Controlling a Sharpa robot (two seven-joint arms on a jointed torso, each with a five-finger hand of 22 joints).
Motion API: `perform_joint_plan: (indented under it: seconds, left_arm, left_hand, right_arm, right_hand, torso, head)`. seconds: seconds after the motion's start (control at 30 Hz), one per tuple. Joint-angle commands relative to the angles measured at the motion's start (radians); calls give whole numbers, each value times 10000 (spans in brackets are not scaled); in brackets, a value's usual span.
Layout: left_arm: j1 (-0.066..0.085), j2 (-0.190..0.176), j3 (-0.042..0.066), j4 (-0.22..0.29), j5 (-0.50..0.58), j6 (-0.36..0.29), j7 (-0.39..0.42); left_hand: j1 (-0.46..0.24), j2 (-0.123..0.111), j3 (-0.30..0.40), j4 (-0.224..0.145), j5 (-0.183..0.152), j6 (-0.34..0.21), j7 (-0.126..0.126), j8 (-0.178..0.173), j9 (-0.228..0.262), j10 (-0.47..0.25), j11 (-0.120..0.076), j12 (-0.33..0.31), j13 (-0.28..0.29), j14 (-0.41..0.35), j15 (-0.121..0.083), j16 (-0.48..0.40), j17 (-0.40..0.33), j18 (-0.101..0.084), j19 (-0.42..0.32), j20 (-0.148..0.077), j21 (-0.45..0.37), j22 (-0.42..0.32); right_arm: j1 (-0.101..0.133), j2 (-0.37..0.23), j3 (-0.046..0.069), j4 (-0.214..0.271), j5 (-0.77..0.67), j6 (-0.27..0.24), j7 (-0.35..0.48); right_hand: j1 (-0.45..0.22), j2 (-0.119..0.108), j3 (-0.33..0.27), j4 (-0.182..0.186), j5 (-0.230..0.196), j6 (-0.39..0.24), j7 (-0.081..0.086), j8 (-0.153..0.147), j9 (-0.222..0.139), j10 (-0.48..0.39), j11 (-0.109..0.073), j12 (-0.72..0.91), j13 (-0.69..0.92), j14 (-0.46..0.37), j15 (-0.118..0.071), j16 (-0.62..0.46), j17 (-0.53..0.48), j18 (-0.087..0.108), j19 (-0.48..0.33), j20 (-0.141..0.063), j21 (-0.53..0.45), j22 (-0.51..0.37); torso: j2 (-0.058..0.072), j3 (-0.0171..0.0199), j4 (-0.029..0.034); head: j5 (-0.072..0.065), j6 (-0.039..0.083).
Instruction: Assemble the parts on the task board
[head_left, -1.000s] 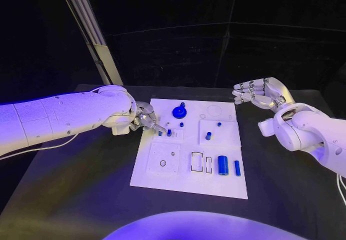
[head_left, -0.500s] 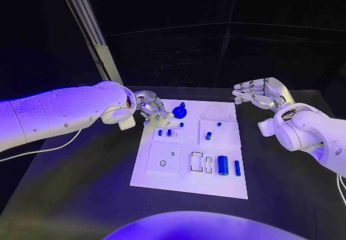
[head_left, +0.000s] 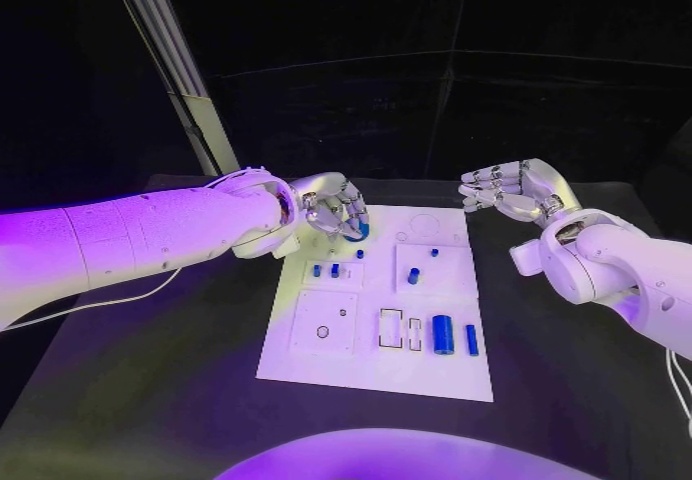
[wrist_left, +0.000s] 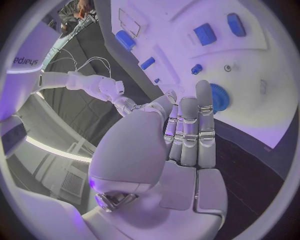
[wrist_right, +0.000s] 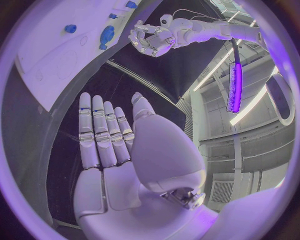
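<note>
The white task board lies mid-table. At its far end stands a blue gear, partly covered by my left hand, which hovers just over it with nothing held. In the left wrist view the straight fingers reach toward the gear. Two short blue pegs stand near the board's left edge, and another peg stands further right. A blue cylinder and a thinner one lie near the front right. My right hand is raised beyond the board's far right corner, fingers apart and empty.
A slanted metal post rises behind the table's far left corner. Empty outlined slots sit beside the cylinders. The right wrist view shows my right hand, the board and my left hand over it.
My left hand has left the short pegs at the board's left edge and moved toward the far end, now over the gear. The right hand has stayed put.
</note>
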Motion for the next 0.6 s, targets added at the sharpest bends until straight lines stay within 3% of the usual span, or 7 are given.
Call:
perform_joint_plan:
  seconds: [0.03, 0.2, 0.33, 0.5, 0.6]
  left_arm:
    - [-12, 198, -67, -153, -1732, -531, 996]
    - [-87, 567, -156, -558, -2458, -387, 935]
    - [-146, 812, -181, -879, -2880, -142, 810]
    - [-176, 1002, -191, -1058, -3212, 231, 605]
    - [-182, 1060, -193, -1099, -3449, 420, 421]
  left_hand:
    - [-37, -192, 140, -77, 14, 76, 77, -224, -178, 119, 33, -299, -294, -56, 41, -184, -214, 113, -32, 46, -79, -44]
    - [-310, -440, 313, -155, -4, 427, 77, -536, -463, 107, 87, -819, -820, 315, 80, 182, 123, 120, 155, 97, -102, -85]
    - [-608, -602, 252, -191, 5, 652, 9, -727, -649, 55, 51, -1012, -1107, 1130, 77, 1576, 1518, 124, 573, 117, 101, 1]
    - [-763, -576, 268, -265, 5, 998, -114, -909, -828, 229, -21, -1092, -1361, 1894, 2, 3087, 3116, 119, 1079, 49, 508, 246]
    - [-820, -555, 310, -309, 4, 1193, -146, -1007, -916, 397, -56, -1137, -1489, 2141, -25, 3650, 3741, -31, 1445, 18, 1404, 1194]
  right_arm:
    - [18, 10, 6, 8, 20, -11, 48]
    - [18, 17, 6, 8, 19, -44, 50]
    - [18, 37, 6, 6, 19, -43, 58]
    - [17, 55, 6, -2, 19, -37, 56]
    - [17, 58, 6, -8, 19, -38, 56]
  right_hand:
    - [-1, 53, -34, -45, -27, -75, 28, -7, -5, -51, -2, 53, -12, -70, -25, -55, -19, 88, 37, 30, -36, -12]
    - [0, 53, -34, -45, -27, -75, 28, -7, -5, -51, -3, 53, -12, -70, -25, -55, -19, 88, 37, 30, -36, -12]
    - [0, 53, -34, -45, -27, -75, 28, -7, -5, -51, -3, 53, -12, -70, -25, -55, -19, 88, 37, 30, -36, -12]
    - [0, 53, -34, -45, -27, -75, 28, -7, -5, -51, -3, 53, -12, -70, -25, -55, -19, 88, 37, 30, -36, -12]
    - [0, 53, -34, -45, -27, -75, 28, -7, -5, -51, -3, 53, -12, -70, -25, -55, -19, 88, 37, 30, -36, -12]
  torso:
    - [1, 4, -15]
    - [7, 2, -10]
    - [-3, -1, 1]
    - [-8, 5, -4]
    - [-6, -1, 2]
  head:
    - [-38, 32]
    - [-83, 34]
    - [-81, 38]
    - [-84, 4]
    - [-91, -12]
